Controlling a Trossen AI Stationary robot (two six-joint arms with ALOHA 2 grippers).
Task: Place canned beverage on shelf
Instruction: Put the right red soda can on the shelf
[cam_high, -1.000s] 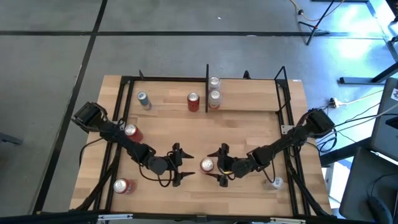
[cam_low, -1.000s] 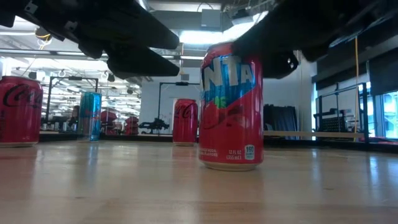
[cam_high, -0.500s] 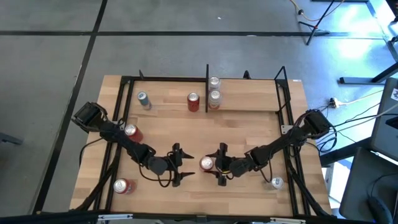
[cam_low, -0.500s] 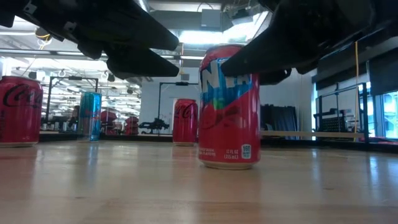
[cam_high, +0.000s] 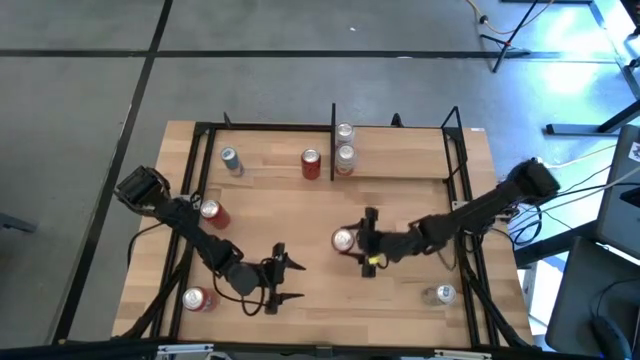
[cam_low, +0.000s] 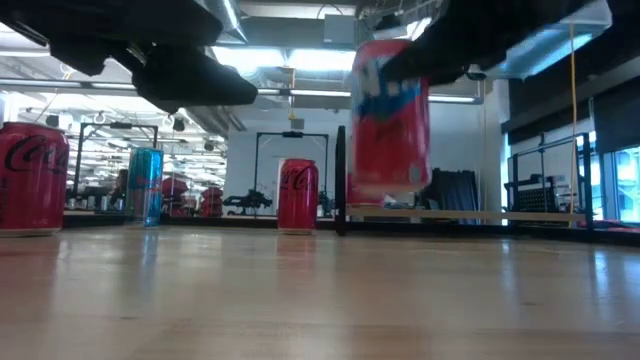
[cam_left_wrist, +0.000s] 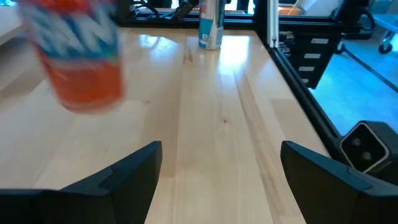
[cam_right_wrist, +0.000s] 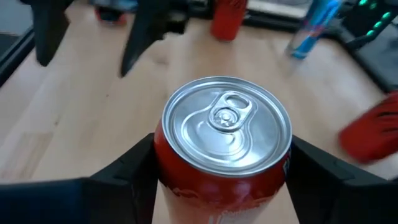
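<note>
Silver can (cam_high: 441, 294): near the right gripper (cam_high: 352, 241), toward the front edge. Red can (cam_high: 210, 212) and second red can (cam_high: 198, 298): well apart from that gripper, on its far side. Grey seamed floor (cam_high: 80, 60), black stand legs (cam_high: 512, 40), white cable (cam_high: 560, 158): farther off still.

My right pincer's (cam_right_wrist: 224, 180) dark fingers flank a red can (cam_right_wrist: 225, 146) with a silver top and blue-and-white lettering. The table (cam_high: 320, 300) is light, pale-grained wood, framed by black metal posts (cam_high: 452, 150). On the shelf (cam_high: 270, 170) stand 2 silver-topped cans.
</note>
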